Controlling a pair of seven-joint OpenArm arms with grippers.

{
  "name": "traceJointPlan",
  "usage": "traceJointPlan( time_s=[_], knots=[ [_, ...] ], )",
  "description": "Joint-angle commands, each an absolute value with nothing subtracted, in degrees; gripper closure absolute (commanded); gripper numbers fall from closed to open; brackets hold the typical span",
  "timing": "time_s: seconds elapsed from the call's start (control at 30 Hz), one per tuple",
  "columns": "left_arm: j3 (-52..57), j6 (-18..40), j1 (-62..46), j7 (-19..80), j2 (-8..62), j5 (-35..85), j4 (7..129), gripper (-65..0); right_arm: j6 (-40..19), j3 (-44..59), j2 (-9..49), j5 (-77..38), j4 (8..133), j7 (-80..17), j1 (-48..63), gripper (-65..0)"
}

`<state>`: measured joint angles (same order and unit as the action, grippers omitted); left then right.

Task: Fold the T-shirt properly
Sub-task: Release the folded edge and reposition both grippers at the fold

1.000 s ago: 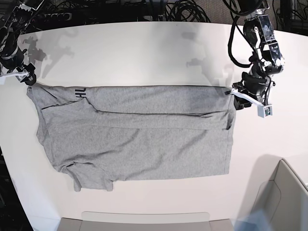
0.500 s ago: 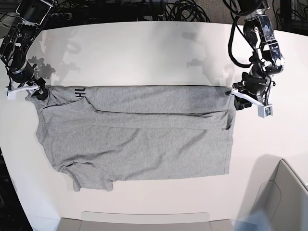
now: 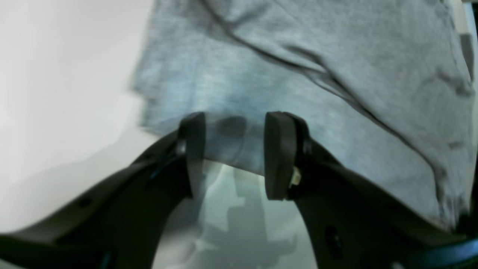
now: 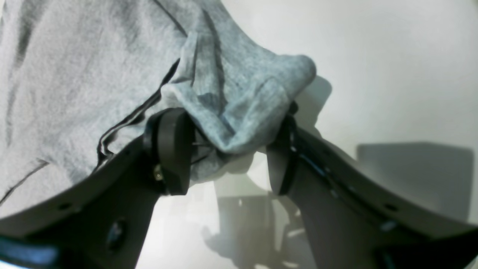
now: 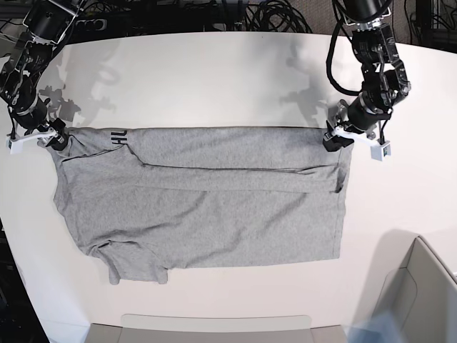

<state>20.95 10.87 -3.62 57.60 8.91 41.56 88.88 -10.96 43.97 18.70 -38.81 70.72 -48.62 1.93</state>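
Where cables [image 5: 235, 14] crowd behind, white table [image 5: 214, 78], grey T-shirt [image 5: 207, 200] spread.

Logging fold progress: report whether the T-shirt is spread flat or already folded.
Partly folded: the T-shirt lies flat with its far edge doubled over, black lettering showing on the flap.

The white table [image 5: 214, 78] lies bare and wide behind the T-shirt [image 5: 207, 200], and another bare strip runs along its front edge, so an arm could sweep across either without meeting anything. A tangle of black cables [image 5: 271, 18] crowds the far edge, and a grey bin [image 5: 421, 293] blocks the near corner on the left arm's side. At the shirt's two far corners the left gripper [image 3: 233, 157] and the right gripper [image 4: 224, 149] each straddle cloth, taking up that room.
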Motion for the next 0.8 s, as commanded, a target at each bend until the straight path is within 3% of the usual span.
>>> traceJointPlan(
  time_s=[0.0, 0.4, 0.77],
  knots=[
    [22.37, 11.47, -1.89, 56.66, 9.98, 42.07, 88.13, -26.7, -11.47, 44.18, 19.82, -39.08, 71.6, -48.13, 1.36, -31.2],
    [26.07, 11.91, -0.66, 56.31, 11.56, 40.22, 82.15, -26.6, -11.47, 44.26, 20.88, -39.08, 71.52, -48.13, 1.27, -31.2],
    [15.96, 12.09, -0.48, 56.04, 11.3, 40.66, 81.27, -26.5, -11.47, 44.18, 20.88, -38.99, 71.25, -48.13, -0.4, -31.1]
  ],
)
